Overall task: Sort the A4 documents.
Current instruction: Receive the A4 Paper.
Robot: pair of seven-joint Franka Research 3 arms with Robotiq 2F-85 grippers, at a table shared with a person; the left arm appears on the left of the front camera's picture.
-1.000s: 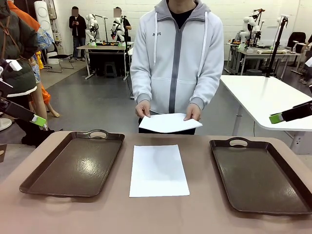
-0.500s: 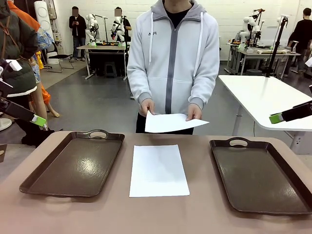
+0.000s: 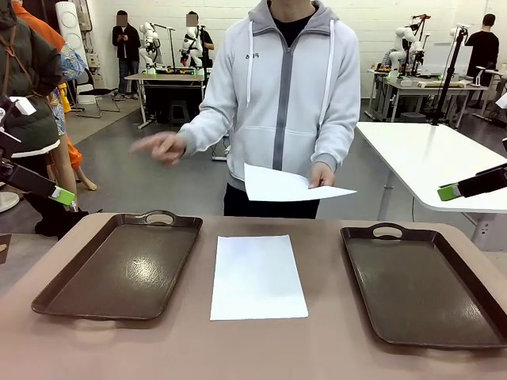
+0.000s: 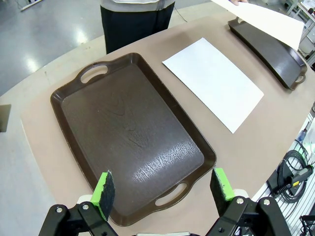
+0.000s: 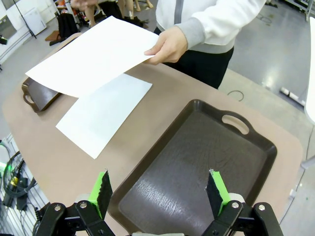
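Note:
One A4 document (image 3: pixel 258 275) lies flat on the table between two dark brown trays. The person at the far side holds a second A4 document (image 3: pixel 289 186) in one hand (image 3: pixel 321 174) above the table's far edge. Their other hand (image 3: pixel 162 146) is raised and points toward the picture's left. My left gripper (image 4: pixel 162 187) is open and hangs high over the left tray (image 4: pixel 123 128); its green pad (image 3: pixel 62 195) shows at the left edge. My right gripper (image 5: pixel 159 191) is open over the right tray (image 5: pixel 197 157), with its pad (image 3: pixel 450 191) at the right edge. Neither gripper holds anything.
The left tray (image 3: pixel 119 265) and the right tray (image 3: pixel 432 285) are both empty, with handles at their short ends. A white table (image 3: pixel 432 162) stands behind on the right. Other people and benches are far back in the room.
The person has taken one hand off the held sheet and raised it, pointing to the picture's left; the sheet now hangs from the other hand. Both arms stayed still.

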